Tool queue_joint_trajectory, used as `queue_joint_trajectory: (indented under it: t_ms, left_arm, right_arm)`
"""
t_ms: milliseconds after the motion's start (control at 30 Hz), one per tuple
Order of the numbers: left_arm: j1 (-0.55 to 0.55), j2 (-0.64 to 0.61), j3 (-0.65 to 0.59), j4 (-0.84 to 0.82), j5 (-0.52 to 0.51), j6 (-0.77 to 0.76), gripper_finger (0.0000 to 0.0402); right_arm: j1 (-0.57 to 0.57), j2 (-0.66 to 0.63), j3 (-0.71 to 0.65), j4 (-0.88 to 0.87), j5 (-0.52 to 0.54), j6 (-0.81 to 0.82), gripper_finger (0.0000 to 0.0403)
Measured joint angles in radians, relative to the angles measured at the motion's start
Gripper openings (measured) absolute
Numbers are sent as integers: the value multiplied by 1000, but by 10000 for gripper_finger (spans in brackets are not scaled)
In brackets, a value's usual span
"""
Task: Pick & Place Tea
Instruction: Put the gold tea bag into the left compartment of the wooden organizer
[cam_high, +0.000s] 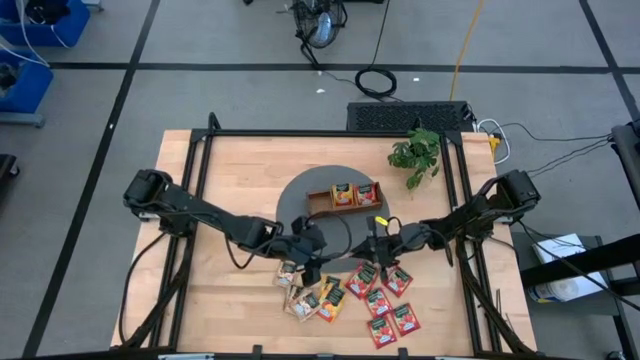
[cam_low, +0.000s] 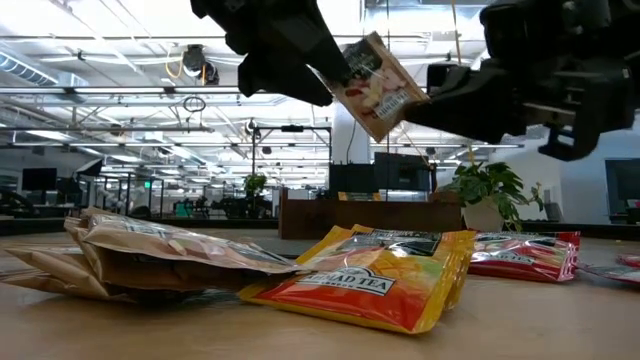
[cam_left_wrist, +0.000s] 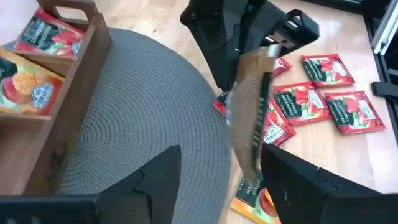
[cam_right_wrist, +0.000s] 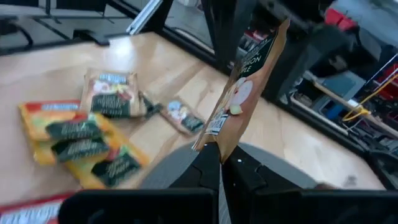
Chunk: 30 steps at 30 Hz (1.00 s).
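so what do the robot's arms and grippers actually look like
Both arms are dark, near-black, built of slim jointed links with bulkier rounded housings at the shoulder ends and black cables looping alongside. The left gripper and right gripper each end in two flat, angular matte-black fingers. A bright yellow tag can be made out on the right arm by its gripper.

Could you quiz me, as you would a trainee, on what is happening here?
1. True or false: the right gripper is shut on a cream sachet.
2. Which colour of sachet lies nearest the low camera? A orange-yellow B blue C black
3. What do the tea sachets by the plant sit in?

Key:
1. True; the left gripper is open beside it.
2. A, the orange-yellow sachet.
3. The wooden tray on the grey mat.
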<state>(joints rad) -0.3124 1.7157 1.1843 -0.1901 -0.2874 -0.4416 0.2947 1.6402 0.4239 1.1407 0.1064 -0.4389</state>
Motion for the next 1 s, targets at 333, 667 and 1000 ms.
queue_joint_trajectory:
  t_ms: [333,667,1000]
  left_arm:
    - [44,0,0,11,2,109,157]
    - [79,0,2,-11,33,292,8]
    - [111,-9,230,-437,-107,322,4]
  right_arm:
    - [-37,0,24,-53,-3,7,0]
    - [-70,0,24,-53,-2,7,2]
    - [-79,0,24,-133,59,121,84]
